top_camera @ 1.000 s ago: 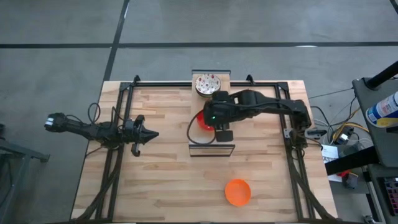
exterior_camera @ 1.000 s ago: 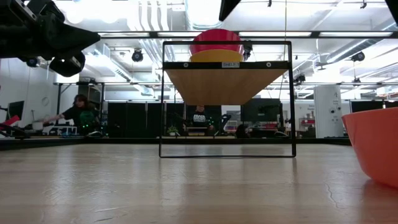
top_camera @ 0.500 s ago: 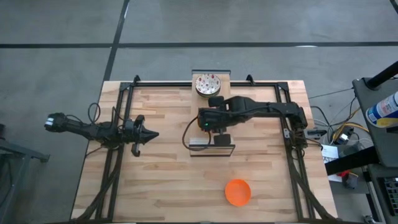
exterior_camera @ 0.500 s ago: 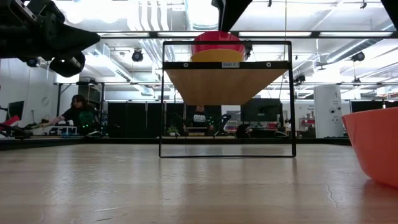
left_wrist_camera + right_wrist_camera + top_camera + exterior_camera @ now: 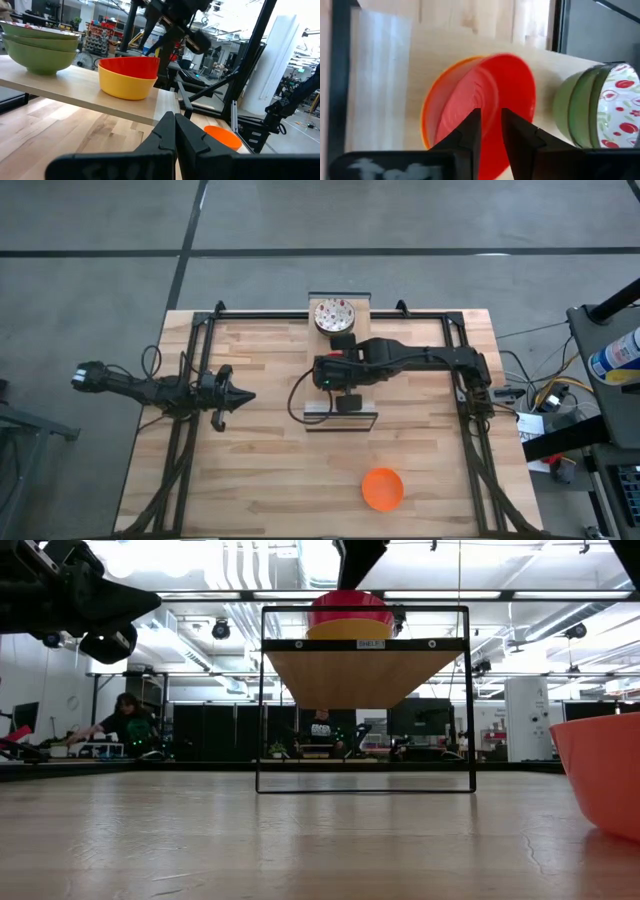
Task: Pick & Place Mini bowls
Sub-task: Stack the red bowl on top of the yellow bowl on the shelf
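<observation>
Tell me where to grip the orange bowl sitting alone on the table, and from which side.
Take the orange bowl by its rim, coming straight down from above. It sits upright and open on the table with nothing beside it, so one finger can probably go inside the wall and one outside at any point round it.

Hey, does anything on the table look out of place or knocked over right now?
Nothing looks spilled or toppled. The red bowl sits nested in the yellow bowl on the wooden board, beside the speckled stack. Only the orange bowl sits apart, down on the tabletop.
</observation>
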Controlling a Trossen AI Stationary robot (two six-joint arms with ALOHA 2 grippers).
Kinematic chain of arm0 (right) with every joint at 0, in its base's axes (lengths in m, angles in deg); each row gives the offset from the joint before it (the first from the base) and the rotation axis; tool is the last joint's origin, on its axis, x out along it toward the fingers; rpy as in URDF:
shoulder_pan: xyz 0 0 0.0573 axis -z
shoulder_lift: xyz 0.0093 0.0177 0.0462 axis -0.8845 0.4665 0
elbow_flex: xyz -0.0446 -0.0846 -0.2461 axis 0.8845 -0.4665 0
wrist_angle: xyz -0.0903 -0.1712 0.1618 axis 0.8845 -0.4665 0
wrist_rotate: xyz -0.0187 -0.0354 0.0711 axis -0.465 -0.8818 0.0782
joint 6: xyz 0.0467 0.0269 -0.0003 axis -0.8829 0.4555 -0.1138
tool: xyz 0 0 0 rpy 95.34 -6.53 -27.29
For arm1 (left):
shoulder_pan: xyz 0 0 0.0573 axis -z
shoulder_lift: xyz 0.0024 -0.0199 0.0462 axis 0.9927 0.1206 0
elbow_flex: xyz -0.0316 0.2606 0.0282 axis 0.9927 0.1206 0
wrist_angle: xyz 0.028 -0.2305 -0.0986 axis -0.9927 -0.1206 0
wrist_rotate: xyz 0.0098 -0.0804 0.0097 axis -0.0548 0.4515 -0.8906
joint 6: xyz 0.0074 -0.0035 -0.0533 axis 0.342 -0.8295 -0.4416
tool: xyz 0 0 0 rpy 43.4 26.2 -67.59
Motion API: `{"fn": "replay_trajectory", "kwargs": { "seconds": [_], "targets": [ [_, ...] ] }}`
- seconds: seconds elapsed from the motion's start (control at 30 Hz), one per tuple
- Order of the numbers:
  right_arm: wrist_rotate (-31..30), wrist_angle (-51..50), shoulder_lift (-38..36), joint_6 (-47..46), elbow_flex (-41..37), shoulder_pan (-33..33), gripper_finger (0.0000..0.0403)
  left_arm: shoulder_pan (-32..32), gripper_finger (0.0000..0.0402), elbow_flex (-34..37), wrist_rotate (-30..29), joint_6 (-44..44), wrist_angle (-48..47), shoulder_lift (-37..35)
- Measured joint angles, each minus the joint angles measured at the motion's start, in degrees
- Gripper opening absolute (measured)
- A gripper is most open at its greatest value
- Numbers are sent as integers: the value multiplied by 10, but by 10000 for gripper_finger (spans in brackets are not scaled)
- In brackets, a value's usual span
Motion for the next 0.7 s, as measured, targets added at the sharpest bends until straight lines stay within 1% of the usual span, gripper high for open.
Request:
{"fn": "replay_trajectory", "kwargs": {
  "seconds": [0.1, 0.2, 0.43, 0.6, 0.7],
  "targets": [
    [21, 4, 0, -8, 1, -2, 60, 0, 3, 0, 0, 0, 0, 0],
    [22, 4, 3, -20, 1, -4, 53, 0, 3, 0, 0, 0, 0, 0],
    [22, 35, 3, -13, -10, -5, 38, 0, 3, 0, 0, 0, 0, 0],
    [26, 34, 3, 6, -41, -5, 33, 0, 3, 0, 0, 0, 0, 0],
    [18, 34, 4, 11, -54, -5, 32, 0, 3, 0, 0, 0, 0, 0]
  ]
}}
